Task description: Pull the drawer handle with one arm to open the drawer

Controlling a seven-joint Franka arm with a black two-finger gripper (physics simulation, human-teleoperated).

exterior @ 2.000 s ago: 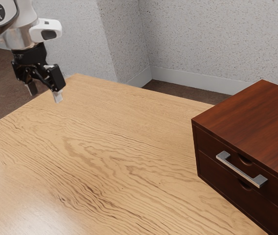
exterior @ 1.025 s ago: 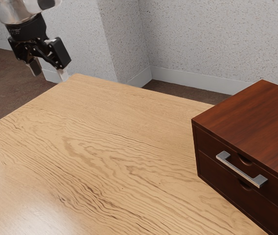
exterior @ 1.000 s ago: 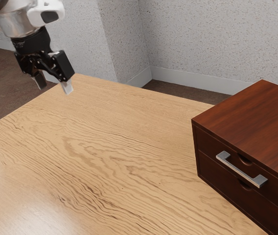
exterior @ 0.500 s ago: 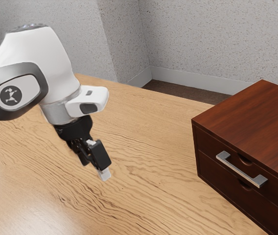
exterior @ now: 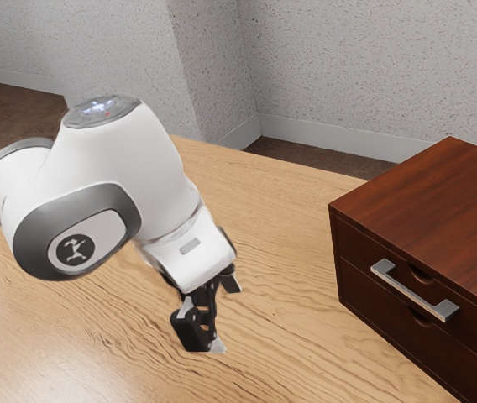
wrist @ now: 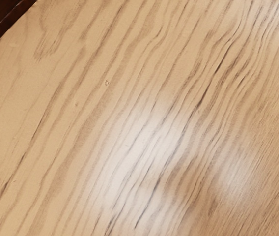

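Drawer [exterior: 358, 245] is shut, so nothing's done yet. Your bench [exterior: 247, 210] carries its cabinet [exterior: 440, 201] at the edge on the exterior view's right, handle [exterior: 413, 290] untouched. Your gripper [exterior: 198, 329] hangs low over mid-bench, well apart from the handle. You can't tell whether it's spread or clenched. Reach, grasp and pull all remain.

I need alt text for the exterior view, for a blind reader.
A white robot arm bends low over a wooden table, its black hand near the surface, apart from a dark wooden cabinet at the exterior view's right. The cabinet's drawer is shut, its silver handle untouched.
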